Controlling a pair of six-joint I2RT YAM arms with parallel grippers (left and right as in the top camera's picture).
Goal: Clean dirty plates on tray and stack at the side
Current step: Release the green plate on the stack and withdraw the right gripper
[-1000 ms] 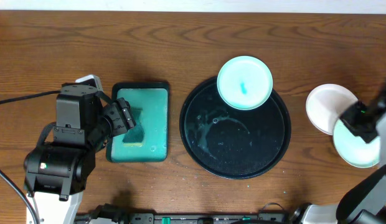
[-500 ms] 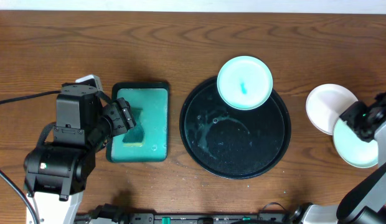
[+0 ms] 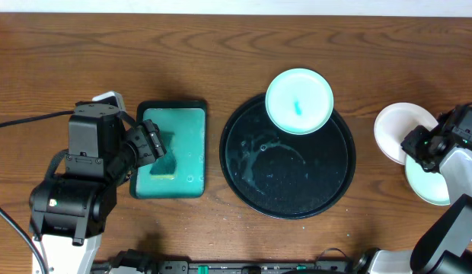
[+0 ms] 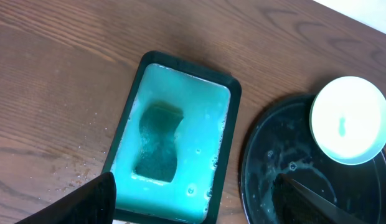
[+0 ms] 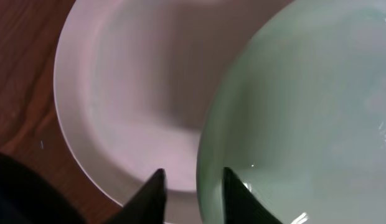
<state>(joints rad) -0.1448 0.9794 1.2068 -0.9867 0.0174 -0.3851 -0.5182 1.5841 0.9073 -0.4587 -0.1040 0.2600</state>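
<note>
Glossy mint plate (image 5: pixel 305 112) overlapping white plate (image 5: pixel 131 93)

Free tray (image 3: pixel 291 176) middle; plate (image 3: pixel 298 101) on rim

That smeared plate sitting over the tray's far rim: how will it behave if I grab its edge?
The plate looks small and rigid, so probably light and stiff. It overhangs the tray rim, so it may rock or slide when touched. Its smear and the streaked tray suggest a slippery surface.
</note>
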